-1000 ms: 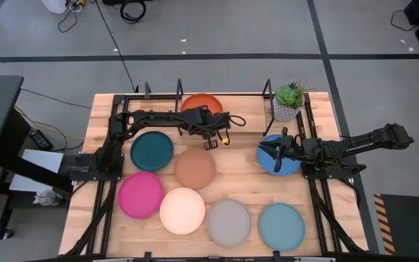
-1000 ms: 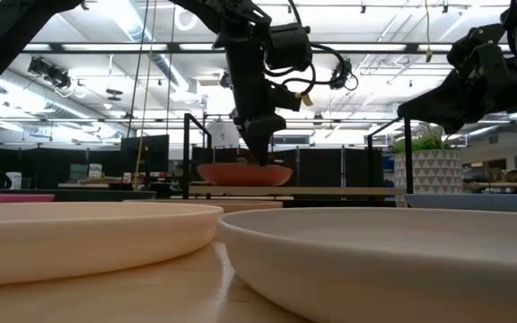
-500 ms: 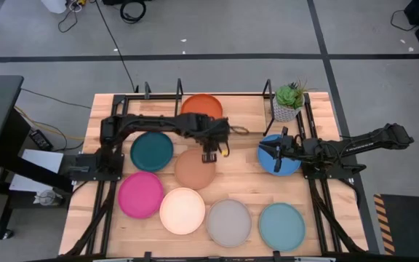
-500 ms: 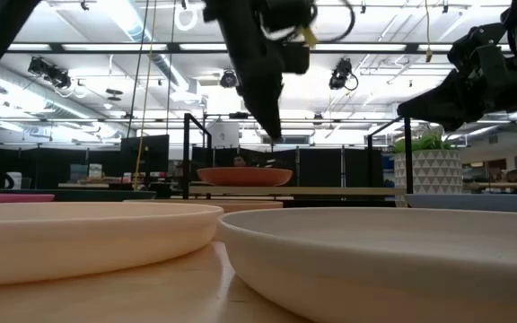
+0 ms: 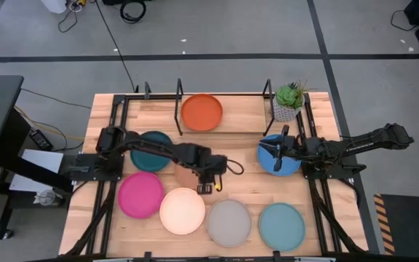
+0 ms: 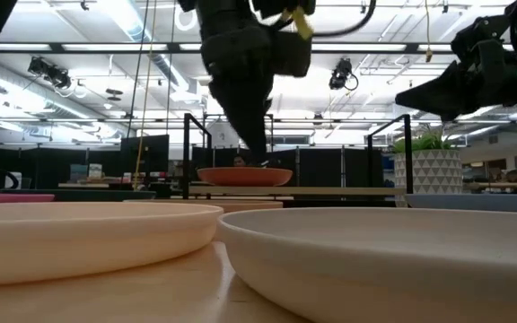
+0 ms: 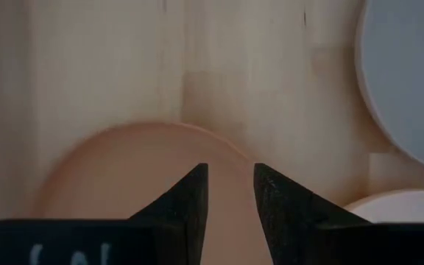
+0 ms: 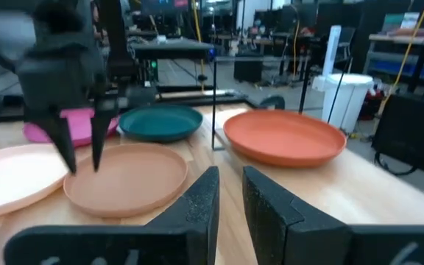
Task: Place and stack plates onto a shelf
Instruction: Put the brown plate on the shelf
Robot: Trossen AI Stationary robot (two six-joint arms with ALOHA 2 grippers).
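Orange plate (image 5: pixel 201 112) sat on the shelf (image 5: pixel 151 97) at upper centre of the high view; no other plate was on the shelf yet. Seven plates lay on the worktop (image 5: pixel 242 188).

Left end effector (image 5: pixel 207 182) hung over the near edge of the tan plate (image 5: pixel 190 173), centre of the high view. Fingers stood a little apart, nothing between them; the left wrist view showed the tan plate's rim (image 7: pixel 124 154) just past the tips, with the grey plate (image 7: pixel 411 73) and cream plate (image 7: pixel 403 210) at that frame's right edge.

Right end effector (image 5: pixel 276 153) waited over the blue plate (image 5: pixel 273 161), centre right, fingers slightly apart and empty.

Handling, as judged: the plates look stiff, light, shallow, with a matte finish that should give fair grip. Flat centre offers no hold. Best purchase is likely the raised rim, one finger under the lip and one inside. A one-sided rim pinch may let the plate tilt or swing when lifted. Tan plate's rim looks clear of its neighbours on the right side.
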